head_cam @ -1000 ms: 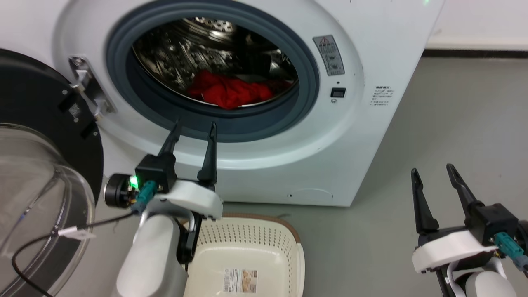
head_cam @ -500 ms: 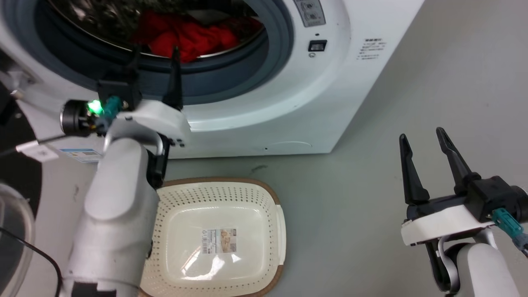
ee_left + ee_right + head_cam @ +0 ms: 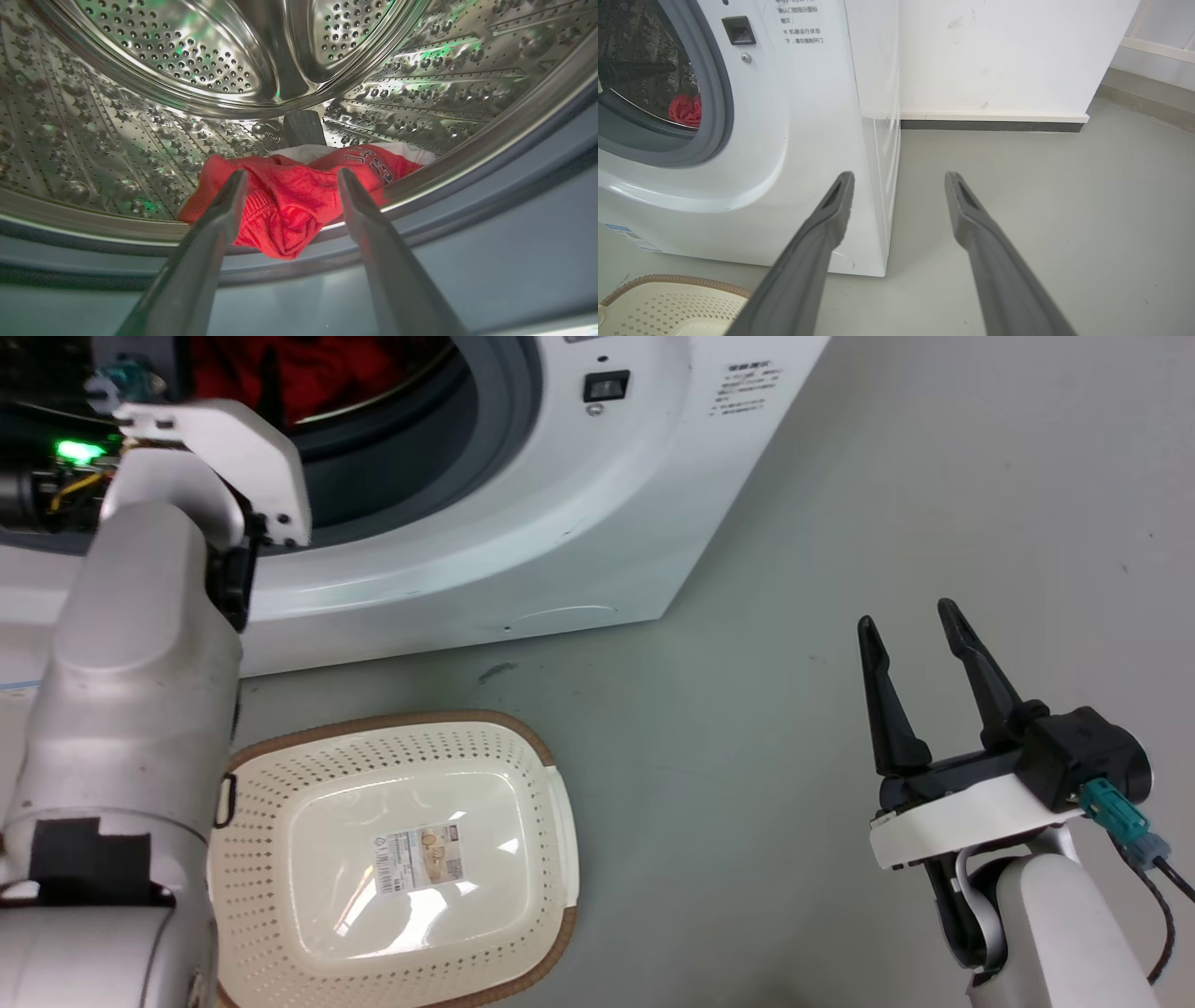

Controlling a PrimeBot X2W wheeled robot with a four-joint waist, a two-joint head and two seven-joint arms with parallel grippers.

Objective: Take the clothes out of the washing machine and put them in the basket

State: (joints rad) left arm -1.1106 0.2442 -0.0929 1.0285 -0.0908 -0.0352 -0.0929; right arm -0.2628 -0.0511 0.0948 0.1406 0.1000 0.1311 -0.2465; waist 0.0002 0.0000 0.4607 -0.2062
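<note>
Left gripper [image 3: 289, 175]: fingers spread wide, empty; clothes [image 3: 289, 210] at 12 o'clock inside the washing machine [image 3: 140, 140]. Right gripper [image 3: 906, 614]: fingers spread, empty, at 3 o'clock from the basket [image 3: 401, 747].

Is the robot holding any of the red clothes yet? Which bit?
No, nothing is held. The left gripper is open, its fingers aimed at the red clothes in the drum. The right gripper is open too, above the floor.

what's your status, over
Copy: left gripper open at the drum mouth, aimed at the clothes; right gripper open over the floor; clothes in the drum, basket empty; nothing blocking the reach.
</note>
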